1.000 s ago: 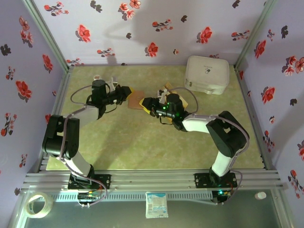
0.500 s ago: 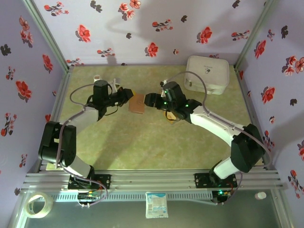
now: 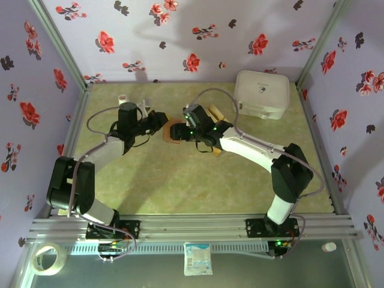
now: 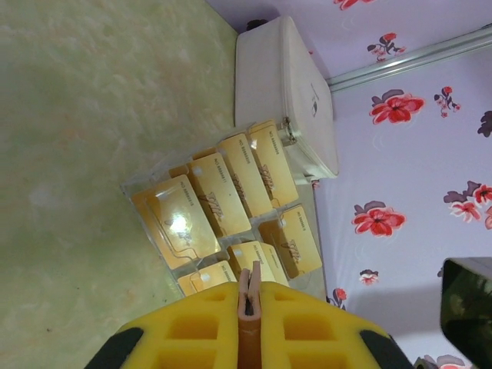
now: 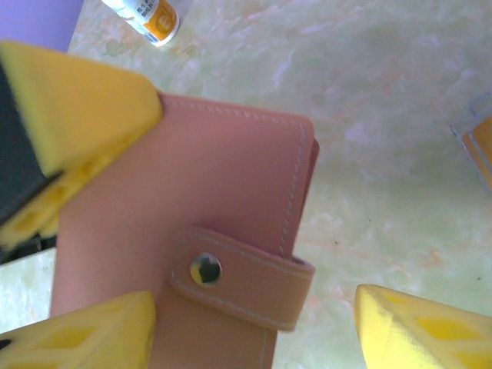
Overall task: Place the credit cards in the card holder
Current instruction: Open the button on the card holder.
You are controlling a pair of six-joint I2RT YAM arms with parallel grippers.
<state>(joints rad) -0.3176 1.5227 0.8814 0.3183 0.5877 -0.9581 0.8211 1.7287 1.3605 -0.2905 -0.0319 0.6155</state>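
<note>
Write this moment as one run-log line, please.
left gripper: shut on holder | right gripper: open, around strap | cards: outside holder

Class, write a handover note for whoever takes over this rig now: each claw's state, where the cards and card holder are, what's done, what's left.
Left claw: shut on the card holder's edge.
Right claw: open, jaws astride the holder's snapped strap.
Credit cards: in a clear tray beside the white box.
Done: no card visibly loaded.
Left: unsnap the holder, insert the cards.
</note>
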